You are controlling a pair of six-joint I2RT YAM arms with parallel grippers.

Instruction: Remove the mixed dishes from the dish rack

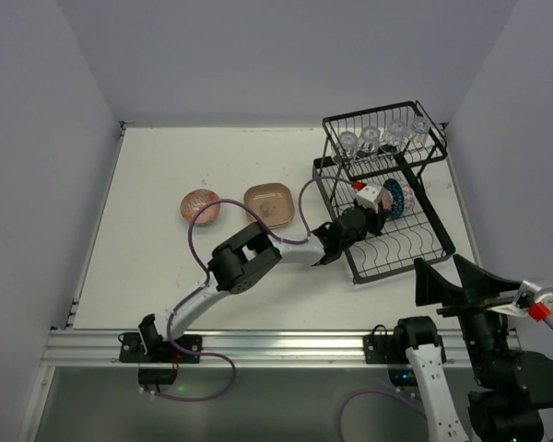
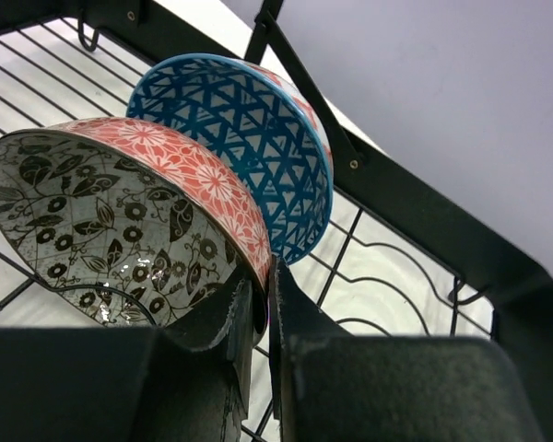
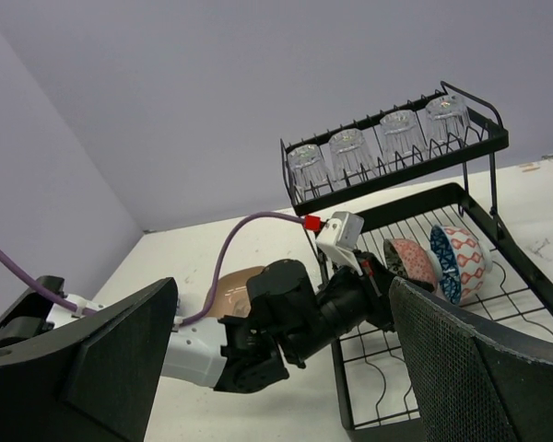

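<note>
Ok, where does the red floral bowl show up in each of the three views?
Top external: red floral bowl right of centre, in the lower tray of the dish rack.
Left wrist: the bowl fills the left-centre.
Right wrist: the bowl sits right of centre.
Shared landmark: the blue bowl standing right beside it.

Lower rim of the pink-red bowl (image 2: 120, 212) behind the left tool (image 2: 267, 313), blue bowl (image 2: 249, 138) partly behind that bowl

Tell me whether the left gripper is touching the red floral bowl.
Touching. The left wrist view shows the left gripper pinching the rim of the red floral bowl.
</note>
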